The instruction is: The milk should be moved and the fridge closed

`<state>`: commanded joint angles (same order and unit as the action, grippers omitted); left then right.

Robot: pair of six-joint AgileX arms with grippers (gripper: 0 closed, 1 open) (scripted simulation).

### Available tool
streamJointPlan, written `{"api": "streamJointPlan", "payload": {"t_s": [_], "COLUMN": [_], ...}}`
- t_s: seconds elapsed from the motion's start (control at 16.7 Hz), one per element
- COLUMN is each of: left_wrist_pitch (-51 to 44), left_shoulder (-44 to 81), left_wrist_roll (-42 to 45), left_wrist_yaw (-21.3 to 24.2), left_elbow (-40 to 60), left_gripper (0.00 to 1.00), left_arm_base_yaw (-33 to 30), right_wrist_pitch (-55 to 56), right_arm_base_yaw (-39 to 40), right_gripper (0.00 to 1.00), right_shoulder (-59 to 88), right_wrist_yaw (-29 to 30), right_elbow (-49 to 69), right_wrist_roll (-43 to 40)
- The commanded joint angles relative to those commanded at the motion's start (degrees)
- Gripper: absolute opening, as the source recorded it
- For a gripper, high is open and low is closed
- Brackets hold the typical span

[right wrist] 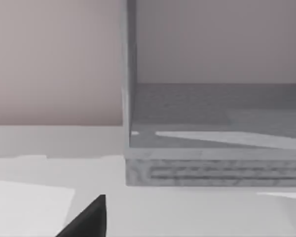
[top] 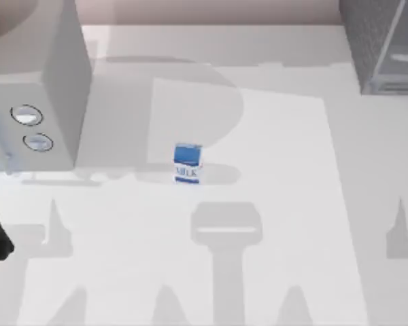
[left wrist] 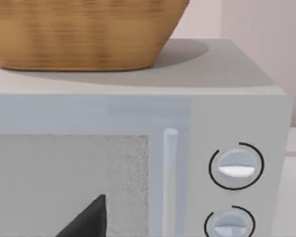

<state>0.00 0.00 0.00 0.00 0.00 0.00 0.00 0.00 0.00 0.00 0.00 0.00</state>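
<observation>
- Milk stands upright on the white bench, one carton, roughly mid-bench, well apart from both grey boxes.
- One fridge sits at the far right corner of the bench; the right wrist view looks into its open front, with a bare floor inside and a grille strip below, so the cabinet appears open and empty.
- One microwave with two round dials stands at the far left; the left wrist view shows one woven basket resting on its top.
- A dark tip of the left tool shows at the edge of the left wrist view, facing the microwave door; I cannot tell how far it is open, and nothing is seen in it.
- A like tip of the right tool shows in the right wrist view, facing the fridge; its opening cannot be told either, and it shows no load.
- Risk, as I judge it: the carton is small and tall, so an off-centre pinch or a sideways brush could tip it over.
- Risk: the fridge sill is raised, so a low carry could catch the carton on it.
- Risk: swinging the door before the arm is out could trap it.
</observation>
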Motion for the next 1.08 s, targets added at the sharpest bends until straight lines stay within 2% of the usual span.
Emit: {"api": "streamJointPlan", "payload": {"t_s": [0.18,0.3,1.08], "left_wrist_pitch": [0.00,0.00,0.00], "left_shoulder": [0.00,0.00,0.00], "left_wrist_roll": [0.00,0.00,0.00], "left_wrist_yaw": [0.00,0.00,0.00], "left_elbow": [0.00,0.00,0.00], "left_gripper": [1.00,1.00,1.00], "left_arm_base_yaw": [0.00,0.00,0.00], "right_wrist_pitch": [0.55,2.86,24.54], "right_arm_base_yaw": [0.58,3.54,30.79], "right_gripper": [1.00,1.00,1.00], "right_shoulder": [0.55,3.33,26.04], "right_wrist_yaw": [0.51,3.28,31.78], "right_elbow": [-0.07,-0.16,0.71], "right_wrist_roll": [-0.05,-0.05,0.87]}}
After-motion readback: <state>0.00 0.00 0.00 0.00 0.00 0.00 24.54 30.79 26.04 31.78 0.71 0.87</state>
